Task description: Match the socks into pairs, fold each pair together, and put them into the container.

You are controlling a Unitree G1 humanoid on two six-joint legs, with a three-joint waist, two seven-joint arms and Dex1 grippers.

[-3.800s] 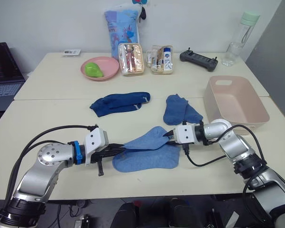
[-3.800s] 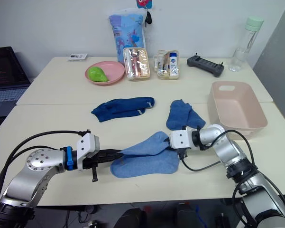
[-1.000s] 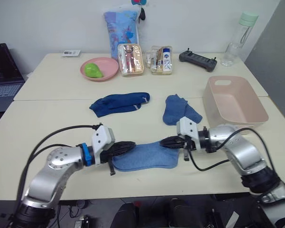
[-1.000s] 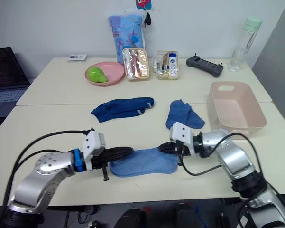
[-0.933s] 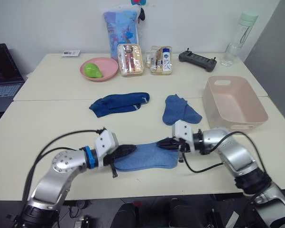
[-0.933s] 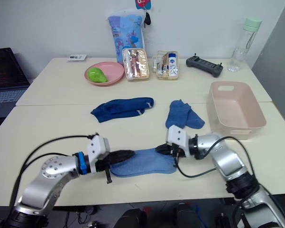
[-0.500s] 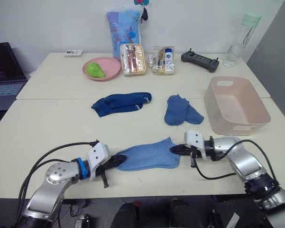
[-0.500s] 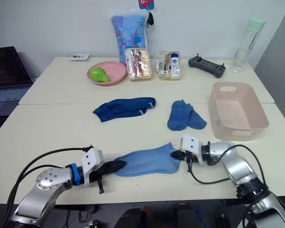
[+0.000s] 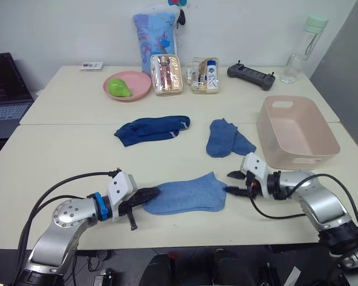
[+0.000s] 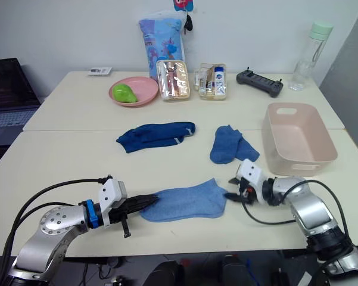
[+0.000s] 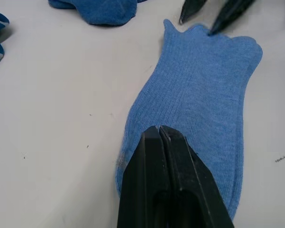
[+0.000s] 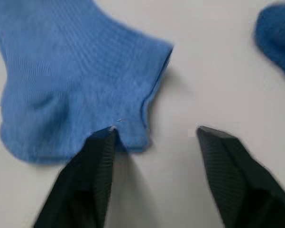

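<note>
Light blue sock point(image 9: 187, 194) lies flat near the front edge of the table point(image 9: 59, 155), roughly midway along it. Looks like two layers stacked, one on the other, cuff end toward the robot's right.

Left gripper point(image 9: 150, 193): fingers pressed tight together, nothing between them, tips on or just over the toe end of the light blue sock. In the left wrist view the two black fingers point(image 11: 166, 156) sit closed on top of the knit.

Right gripper point(image 9: 233, 182): fingers spread wide, holding nothing, tips just beside the sock's cuff edge. In the right wrist view one fingertip point(image 12: 104, 137) touches or nearly touches the cuff corner; the other stands over bare table.

Dark navy socks point(image 9: 152, 129) bunched together toward the table's middle. Medium blue socks point(image 9: 227, 138) lie to their right, overlapping each other, near the container.

Container point(image 9: 298, 134), pale pink tub, stands at the right edge of the table; no socks seen inside it.

Along the far edge: pink plate point(image 9: 126, 87) with a green object, printed bag point(image 9: 155, 33), two clear pouches point(image 9: 184, 74), black controller point(image 9: 251, 75), clear bottle point(image 9: 302, 49). Laptop point(image 9: 6, 86) off the left edge.
</note>
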